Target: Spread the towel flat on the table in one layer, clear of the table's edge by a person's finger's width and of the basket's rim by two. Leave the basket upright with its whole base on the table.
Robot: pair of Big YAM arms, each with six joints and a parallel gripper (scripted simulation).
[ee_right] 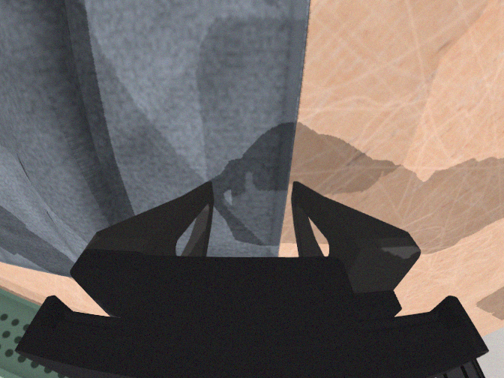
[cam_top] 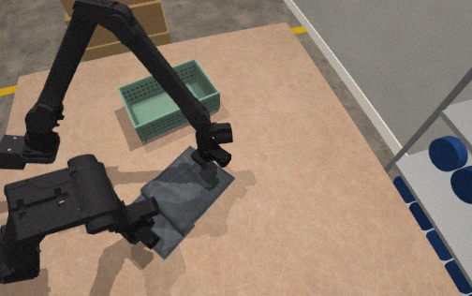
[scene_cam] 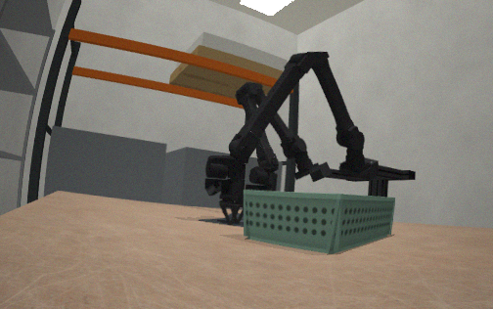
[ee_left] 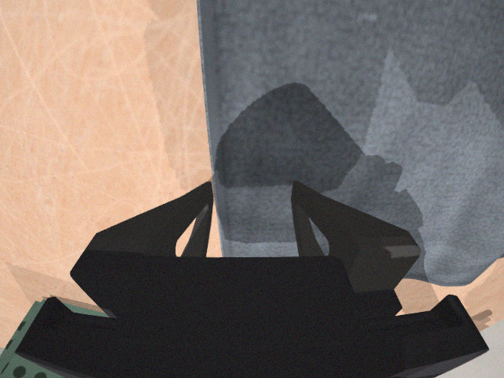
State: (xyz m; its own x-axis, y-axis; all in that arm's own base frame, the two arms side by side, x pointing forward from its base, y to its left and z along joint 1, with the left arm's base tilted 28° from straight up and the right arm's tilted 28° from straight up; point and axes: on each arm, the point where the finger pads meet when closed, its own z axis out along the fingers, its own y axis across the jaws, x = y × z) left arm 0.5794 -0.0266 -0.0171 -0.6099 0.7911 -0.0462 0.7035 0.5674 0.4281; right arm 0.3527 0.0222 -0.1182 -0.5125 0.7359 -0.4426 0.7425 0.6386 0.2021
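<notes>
The grey-blue towel lies folded, with a thick upper part over a lower strip at one end. The left gripper is partly open at the towel's end nearer the basket. Its fingertips straddle a side edge, one over cloth, one just outside. The right gripper is partly open at the stepped end, its fingertips on either side of a towel edge. The green basket stands upright and empty, apart from the towel.
The wooden table extends well past the towel in the top view. The left arm reaches over the basket, and the right arm stands low beside the towel. A shelf with blue items and a cardboard box are beyond the table.
</notes>
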